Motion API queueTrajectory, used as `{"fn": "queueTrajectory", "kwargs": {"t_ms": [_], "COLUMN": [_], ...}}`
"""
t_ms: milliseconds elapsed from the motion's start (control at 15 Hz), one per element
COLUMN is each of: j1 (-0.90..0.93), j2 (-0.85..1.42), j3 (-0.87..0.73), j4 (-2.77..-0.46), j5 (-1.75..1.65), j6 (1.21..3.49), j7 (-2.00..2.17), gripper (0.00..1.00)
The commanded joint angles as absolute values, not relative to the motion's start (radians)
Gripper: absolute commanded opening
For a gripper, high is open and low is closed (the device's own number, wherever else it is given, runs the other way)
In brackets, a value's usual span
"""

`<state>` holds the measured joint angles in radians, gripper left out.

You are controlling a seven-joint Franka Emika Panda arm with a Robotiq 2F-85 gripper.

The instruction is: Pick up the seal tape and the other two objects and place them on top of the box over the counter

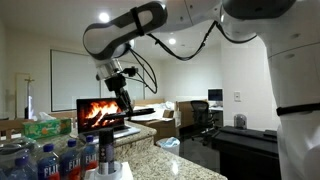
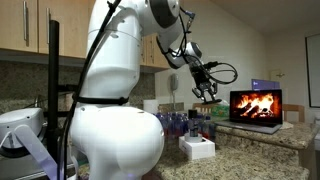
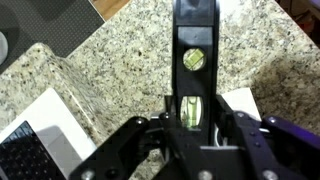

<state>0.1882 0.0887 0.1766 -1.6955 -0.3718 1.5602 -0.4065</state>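
- Counter (image 3: 110, 60): speckled granite across the wrist view; the carry is best run high over it, clear of the laptop (image 1: 100, 112) at centre-left and the water bottles (image 1: 45, 160) at lower left.
- Box (image 2: 197, 148): pale, low, lower centre; likely target; come down from above, lay the load along its length, let go only once it rests; top face too small to read.
- Gripper (image 3: 192, 125): raised above the counter; fingers clamped on the flat black item (image 3: 192, 40), which runs up mid-frame.
- Dark cylinder (image 1: 105, 150): lower left of centre, near the box; on it or beside it, cannot tell.
- Seal tape: likely the pale, clear roll around the foot of the dark cylinder.
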Motion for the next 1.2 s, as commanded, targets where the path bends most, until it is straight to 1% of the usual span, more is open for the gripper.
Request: {"fn": "queueTrajectory", "kwargs": {"t_ms": [0, 533, 1133], "j1": [0.218, 0.238, 0.226], "j2": [0.120, 0.131, 0.160], "j3": [0.209, 0.235, 0.226], "j4": [-1.656, -1.635, -1.630], "j5": [-0.368, -0.303, -0.234], "j6": [1.571, 1.599, 1.600], "j7": [-0.393, -0.401, -0.418], "gripper": [0.16, 0.16, 0.16]}}
